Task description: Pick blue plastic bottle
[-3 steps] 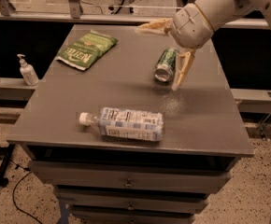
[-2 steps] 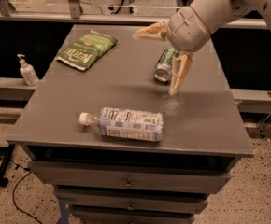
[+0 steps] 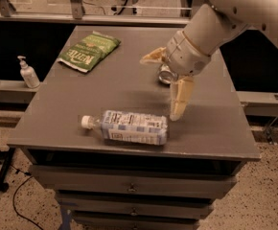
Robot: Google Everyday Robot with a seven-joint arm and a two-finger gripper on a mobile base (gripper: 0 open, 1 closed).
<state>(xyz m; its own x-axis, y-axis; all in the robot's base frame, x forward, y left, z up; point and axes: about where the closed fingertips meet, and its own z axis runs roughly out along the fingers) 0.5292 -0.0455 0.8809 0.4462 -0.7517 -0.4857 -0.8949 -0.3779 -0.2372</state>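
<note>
Dropping in closer now. In the camera view my hand has come down and forward over the desk in the last second, from above the back right part to roughly the middle. It's spread wide: one finger points down with its tip near the right end of the bottle, and the other sticks out to the left, higher up. Nothing between them yet.

The bottle hasn't budged. It's lying on its side near the front edge, white cap pointing left. So the approach hasn't bumped it, good.

The can is now mostly hidden behind my wrist, where a second ago it showed plainly beside the lower finger. It seems to be in the same spot and I've moved past it, so I reckon the odds of grabbing the wrong thing are dropping. The chip bag at the back left is well apart from all this.

I'd call this the tail end of the reach, no grasp yet. Next I probably need to shift left and turn so the fingers straddle the bottle across its width, then lower. It's round and on its side, so it could roll if one finger touches first.
</note>
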